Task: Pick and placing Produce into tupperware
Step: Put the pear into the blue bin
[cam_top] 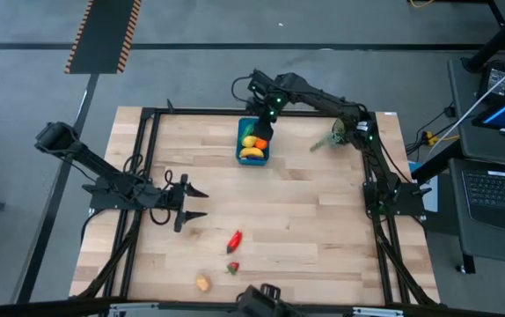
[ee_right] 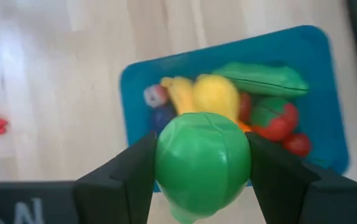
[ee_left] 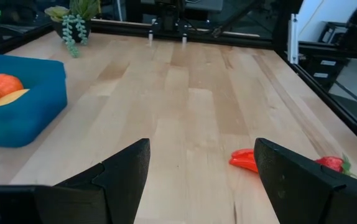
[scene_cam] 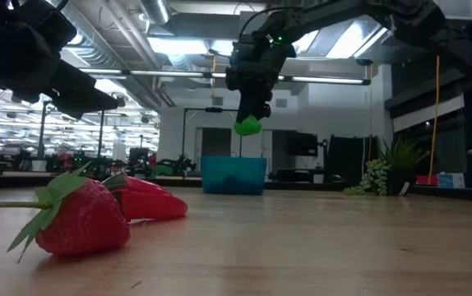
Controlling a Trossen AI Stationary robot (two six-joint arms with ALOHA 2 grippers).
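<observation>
The teal tub (cam_top: 241, 134) stands on the far middle of the table, holding a yellow banana (cam_top: 252, 152), an orange piece and other toys. My right gripper (cam_top: 264, 129) hangs above the tub, shut on a round green toy vegetable (scene_cam: 248, 125). My left gripper (cam_top: 198, 202) is open and empty, low over the table's left middle. A red pepper (cam_top: 235, 239), a strawberry (cam_top: 232, 267) and a yellow-orange toy (cam_top: 202, 283) lie on the near part of the table. My right gripper pinches the round green toy vegetable (ee_right: 202, 158) between its two fingers, one on each side (ee_right: 135, 168). The fingers point down from above. The toy is lifted clear and sits directly over the tub's (ee_right: 315, 56) filled inside.
A leafy plant sprig (cam_top: 332, 139) lies right of the tub near the right arm. In the low view the strawberry (scene_cam: 84, 218) and the red pepper (scene_cam: 150, 201) lie close to the near edge. Bare wood spans the table's middle (ee_left: 191, 93). A black frame rims the table.
</observation>
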